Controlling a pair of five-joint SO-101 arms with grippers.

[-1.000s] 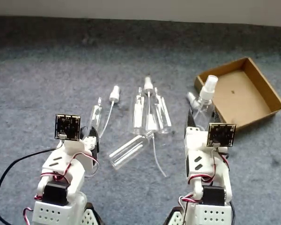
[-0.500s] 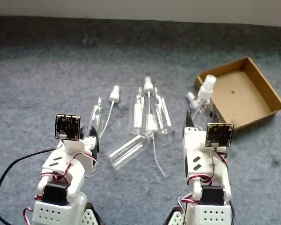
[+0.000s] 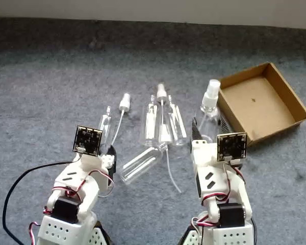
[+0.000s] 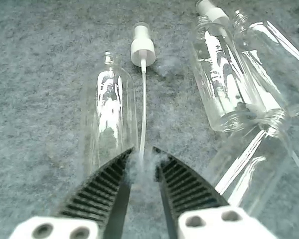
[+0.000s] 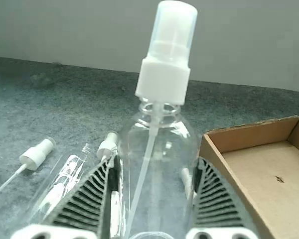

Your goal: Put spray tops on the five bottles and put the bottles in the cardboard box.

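My right gripper [image 3: 208, 131] [image 5: 154, 167] is shut on a clear bottle [image 5: 157, 144] held upright, with a white spray top [image 5: 167, 55] on its neck. It stands just left of the cardboard box [image 3: 260, 102]. My left gripper [image 4: 142, 152] [image 3: 111, 153] is open, its fingertips on either side of the end of the thin tube of a loose spray top [image 4: 142, 47] [image 3: 124, 102]. Beside that tube lies an uncapped bottle [image 4: 109, 114] [image 3: 105, 126]. Two bottles [image 3: 163, 122] lie side by side in the middle, with another spray top [image 3: 161, 92] between them. A third bottle [image 3: 138, 164] lies slantwise below them.
Everything lies on grey carpet [image 3: 51, 76]. The open box [image 5: 269, 164] has nothing in it, and its near wall is close to the held bottle. A loose tube [image 3: 172, 171] lies between the two arms. A black cable [image 3: 10, 189] loops at the left arm's base.
My right arm has drawn the capped bottle left, away from the box corner, and set it more upright. My left arm has moved right to the tube's end.
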